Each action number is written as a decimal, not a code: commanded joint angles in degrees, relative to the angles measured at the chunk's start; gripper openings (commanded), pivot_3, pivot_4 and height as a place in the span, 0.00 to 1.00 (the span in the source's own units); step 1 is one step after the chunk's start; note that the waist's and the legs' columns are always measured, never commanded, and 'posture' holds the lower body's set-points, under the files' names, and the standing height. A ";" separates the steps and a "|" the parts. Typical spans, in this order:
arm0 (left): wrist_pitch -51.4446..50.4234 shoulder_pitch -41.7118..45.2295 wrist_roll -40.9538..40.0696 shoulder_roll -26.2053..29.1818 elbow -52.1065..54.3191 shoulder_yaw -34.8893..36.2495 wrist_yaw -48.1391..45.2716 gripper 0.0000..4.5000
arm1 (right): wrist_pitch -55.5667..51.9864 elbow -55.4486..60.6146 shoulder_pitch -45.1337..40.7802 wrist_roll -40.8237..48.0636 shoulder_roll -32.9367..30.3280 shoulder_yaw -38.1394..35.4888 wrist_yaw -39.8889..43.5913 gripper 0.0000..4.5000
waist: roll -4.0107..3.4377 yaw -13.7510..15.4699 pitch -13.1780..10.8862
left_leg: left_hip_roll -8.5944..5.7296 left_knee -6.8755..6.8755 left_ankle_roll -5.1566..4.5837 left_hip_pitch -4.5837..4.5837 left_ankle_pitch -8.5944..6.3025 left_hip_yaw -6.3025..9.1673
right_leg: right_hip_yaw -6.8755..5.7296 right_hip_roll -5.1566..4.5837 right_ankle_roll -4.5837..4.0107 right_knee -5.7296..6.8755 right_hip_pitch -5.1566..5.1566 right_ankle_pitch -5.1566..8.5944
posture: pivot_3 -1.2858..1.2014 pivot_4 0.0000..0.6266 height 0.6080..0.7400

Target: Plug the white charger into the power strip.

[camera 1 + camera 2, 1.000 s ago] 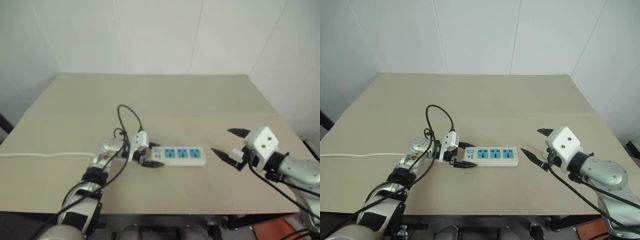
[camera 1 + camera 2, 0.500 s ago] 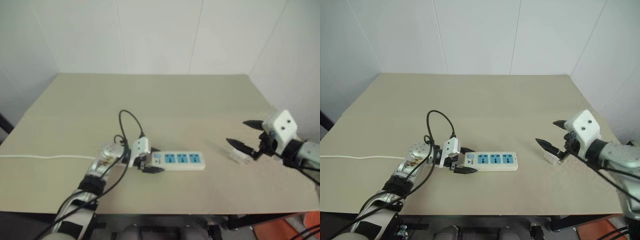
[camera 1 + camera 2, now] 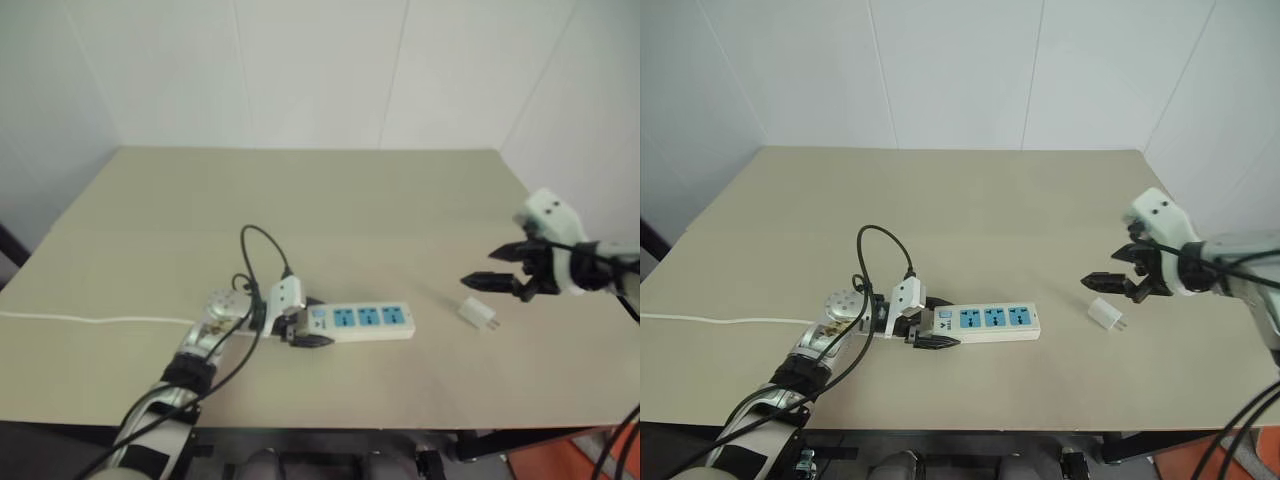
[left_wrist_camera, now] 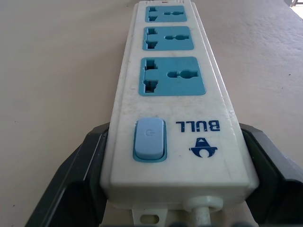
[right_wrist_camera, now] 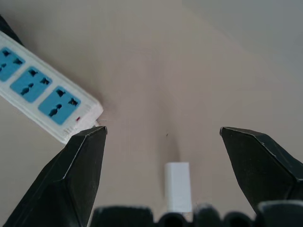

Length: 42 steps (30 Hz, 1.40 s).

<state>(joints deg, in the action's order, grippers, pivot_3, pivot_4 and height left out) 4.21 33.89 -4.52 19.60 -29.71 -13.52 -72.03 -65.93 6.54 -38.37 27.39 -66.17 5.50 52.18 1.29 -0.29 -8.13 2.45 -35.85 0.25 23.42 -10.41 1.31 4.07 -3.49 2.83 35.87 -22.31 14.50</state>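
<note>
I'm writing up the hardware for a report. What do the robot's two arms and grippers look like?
Both arms are silver-grey metal with black joint bands and loose black cables; one cable loops above the left wrist. Each ends in a white boxy module with dark dots, carrying two black pointed plastic fingers: the left gripper and the right gripper. A round silver wrist joint sits behind the left module.

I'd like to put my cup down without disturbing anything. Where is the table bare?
The far half of the table, toward the wall, is bare. The near middle is crowded: left gripper shut on the power strip, and the white charger under the open right gripper.
</note>
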 commanded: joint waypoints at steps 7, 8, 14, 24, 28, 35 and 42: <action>2.10 -0.83 1.56 -0.21 -0.21 -3.75 -1.78 0.73 | -1.78 -10.42 -12.75 -10.90 1.56 18.54 5.98 1.00 | -0.07 0.34 0.02 | 0.01 0.01 0.00 0.06 -0.01 -0.01 | -0.01 0.01 0.00 -0.01 -0.06 0.01 | 0.52 0.24 1.00; 2.12 -0.89 1.56 -0.26 -0.16 -3.83 -1.70 0.73 | -1.44 -10.79 -13.02 -11.63 1.79 19.37 6.48 1.00 | -0.07 0.35 0.03 | 0.00 0.01 0.00 0.09 -0.01 -0.01 | -0.01 0.01 0.00 -0.01 -0.08 0.01 | 0.52 0.24 1.00; 1.97 -1.42 1.52 -0.81 0.45 -4.16 -1.27 0.73 | 1.50 -13.83 -12.99 -15.71 3.39 22.46 8.69 1.00 | -0.09 0.36 0.04 | 0.00 0.00 -0.01 0.09 -0.01 0.00 | -0.02 0.01 0.01 0.01 -0.09 0.01 | 0.52 0.24 1.00; 0.93 -2.54 1.49 -0.65 2.48 -5.09 -1.69 0.73 | 5.73 -20.57 -14.53 -22.15 7.38 27.11 12.74 1.00 | -0.17 0.29 0.09 | -0.01 -0.03 -0.01 0.07 -0.01 0.00 | -0.01 0.01 0.01 0.05 -0.08 0.00 | 0.52 0.24 1.00; 0.29 -2.99 1.29 -0.35 3.24 -5.16 -1.36 0.73 | 7.70 -23.79 -15.28 -24.68 9.32 28.52 14.71 1.00 | -0.18 0.29 0.09 | -0.01 -0.04 -0.01 0.07 -0.01 0.00 | -0.02 0.02 0.01 0.07 -0.08 0.00 | 0.52 0.24 1.00; -0.57 -3.54 1.22 0.09 4.55 -4.90 -0.62 0.73 | 11.95 -31.18 -16.44 -29.68 13.02 30.12 16.59 1.00 | -0.19 0.18 0.10 | -0.01 -0.03 -0.01 0.06 -0.01 0.00 | -0.01 0.03 0.01 0.09 -0.08 0.00 | 0.52 0.24 1.00; -1.43 -4.23 1.03 0.69 5.80 -4.70 -0.16 0.73 | 15.43 -35.92 -16.79 -33.30 15.35 29.81 18.36 0.92 | -0.20 -0.04 0.10 | -0.01 -0.03 -0.01 -0.04 -0.01 0.00 | -0.02 0.03 0.01 0.11 0.00 0.00 | 0.52 0.24 1.00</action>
<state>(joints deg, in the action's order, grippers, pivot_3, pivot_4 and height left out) 3.47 31.00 -4.61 19.99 -24.24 -16.07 -71.61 -51.42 -28.57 -54.34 -4.06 -50.80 35.69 70.26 1.09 -0.33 -8.02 2.44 -35.89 0.24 23.37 -10.42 1.30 4.06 -3.46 2.84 35.98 -22.30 14.50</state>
